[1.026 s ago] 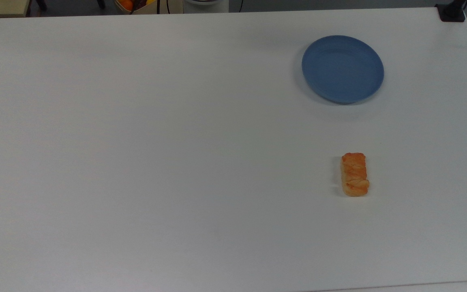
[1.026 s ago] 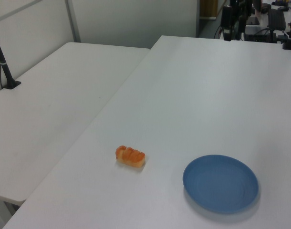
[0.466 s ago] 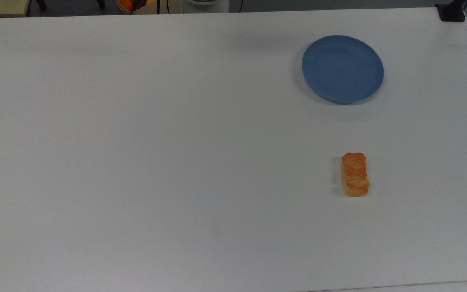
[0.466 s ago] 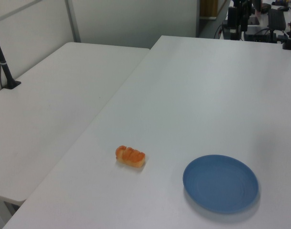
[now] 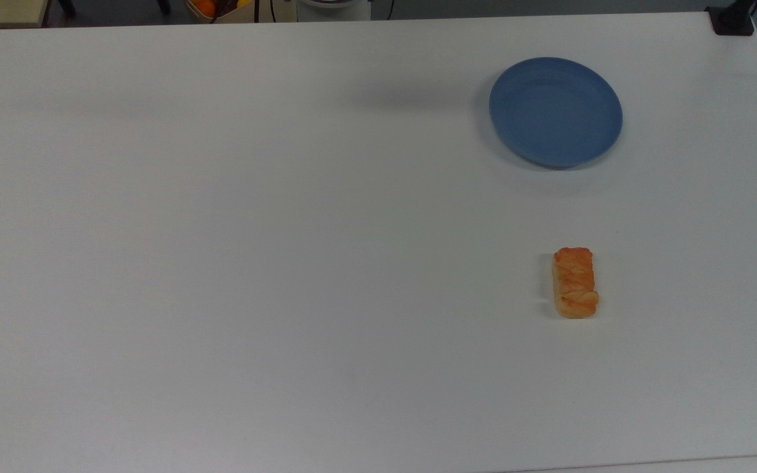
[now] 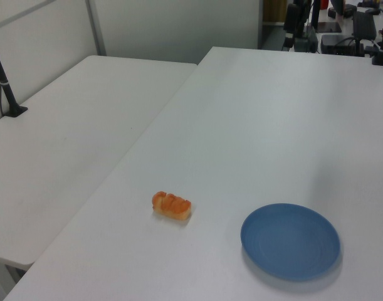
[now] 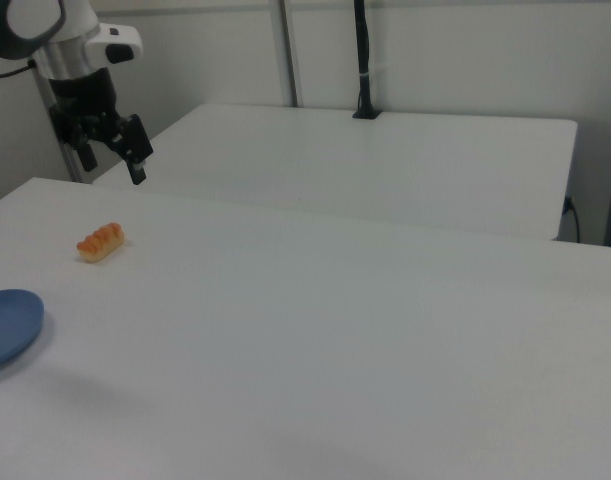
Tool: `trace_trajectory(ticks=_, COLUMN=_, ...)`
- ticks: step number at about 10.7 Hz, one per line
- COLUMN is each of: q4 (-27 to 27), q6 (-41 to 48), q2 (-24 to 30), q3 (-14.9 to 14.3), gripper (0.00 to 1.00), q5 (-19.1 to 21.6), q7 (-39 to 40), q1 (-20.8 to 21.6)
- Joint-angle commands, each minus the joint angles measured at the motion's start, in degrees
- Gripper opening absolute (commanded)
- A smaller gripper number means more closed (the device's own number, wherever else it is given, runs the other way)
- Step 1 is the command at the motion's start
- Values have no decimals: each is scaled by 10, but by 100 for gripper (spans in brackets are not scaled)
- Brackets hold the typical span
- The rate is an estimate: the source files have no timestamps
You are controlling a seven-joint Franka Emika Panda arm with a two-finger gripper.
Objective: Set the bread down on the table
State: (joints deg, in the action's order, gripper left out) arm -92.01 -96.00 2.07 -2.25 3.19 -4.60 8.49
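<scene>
The bread, a small golden-orange braided loaf, lies flat on the white table, clear of the blue plate. It also shows in the left view and in the right view. My gripper hangs in the air at the right view's upper left, well above the bread and a little to its right. It stands open with nothing between its black fingers. The table is plain and unmarked.
An empty round blue plate sits near the bread. A second white table adjoins this one, with a black clamped pole. A black clamp grips the table corner.
The bread and plate have not moved. A faint shadow on the table left of the plate in the top view has grown darker.
</scene>
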Motion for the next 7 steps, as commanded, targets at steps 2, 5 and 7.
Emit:
trace_trajectory(ticks=2, q4=-12, q6=-13, q2=3, q3=2, gripper=100, q5=11, q7=89, q1=-10)
trace_trajectory(ticks=5, q4=-12, q6=-16, q2=0, q3=4, gripper=100, q5=12, q7=87, q1=-14)
trace_trajectory(ticks=7, q4=-12, q6=-18, q2=-4, q3=6, gripper=100, q5=12, q7=84, q1=-13)
